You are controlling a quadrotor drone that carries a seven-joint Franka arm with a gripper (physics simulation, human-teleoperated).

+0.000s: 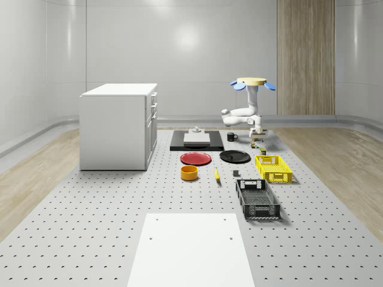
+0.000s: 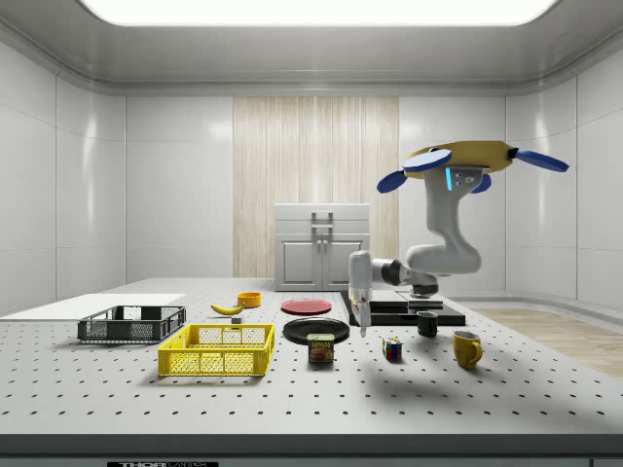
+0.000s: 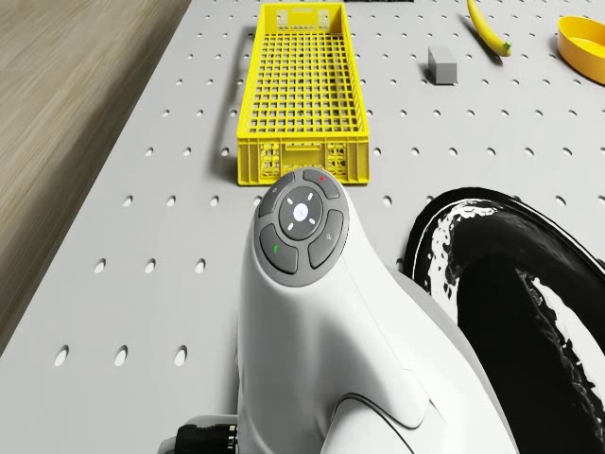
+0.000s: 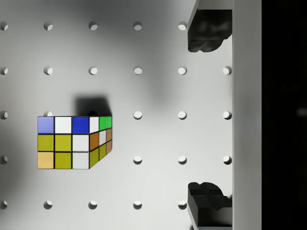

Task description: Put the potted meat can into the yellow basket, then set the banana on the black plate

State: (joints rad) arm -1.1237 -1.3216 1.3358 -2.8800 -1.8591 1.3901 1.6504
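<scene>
A yellow-bodied quadrotor drone with blue rotors (image 2: 465, 161) hovers above the far end of the grey perforated counter (image 1: 90, 227), its white arm bent downward. The gripper (image 2: 364, 329) hangs with fingers spread apart, grasping nothing, above bare counter between the small potted meat can (image 2: 321, 348) and a multicoloured puzzle cube (image 4: 74, 142). The can stands upright on the counter just beside the yellow mesh basket (image 2: 216, 349). The yellow banana (image 2: 227, 308) lies apart from the glossy black plate (image 2: 313, 330).
</scene>
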